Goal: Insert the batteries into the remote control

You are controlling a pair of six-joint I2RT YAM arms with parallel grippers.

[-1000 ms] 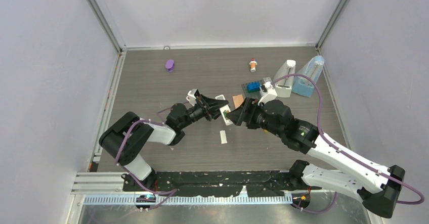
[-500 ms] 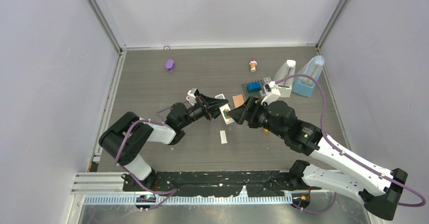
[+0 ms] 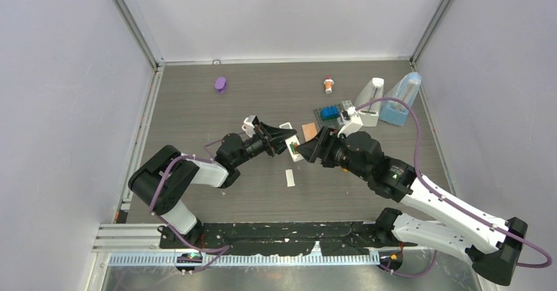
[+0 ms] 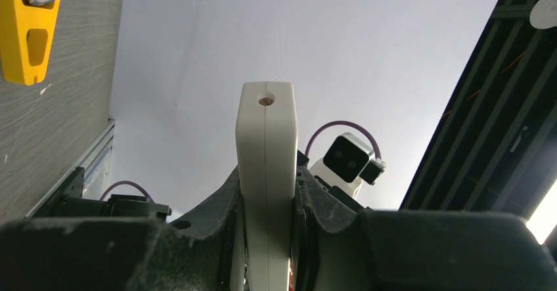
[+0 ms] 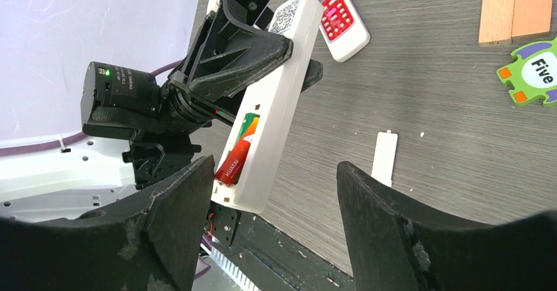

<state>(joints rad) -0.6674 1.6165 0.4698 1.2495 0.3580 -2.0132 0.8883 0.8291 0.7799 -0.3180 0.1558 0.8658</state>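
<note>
Right arm shifted slightly since a second ago; white remote control unmoved, held off the tabletop. Left pincer clamped on its upper half. Long axis slanted: QR-label end high, open battery bay low, facing the right pincer, spread wide, empty. Right wrist view shows green battery and red-orange battery lengthwise in the bay; left wrist view shows only the remote's narrow edge.

The remote control is made of smooth white plastic. The bench is grained like matt wood. The red-orange battery seems wrapped in glossy film.
</note>
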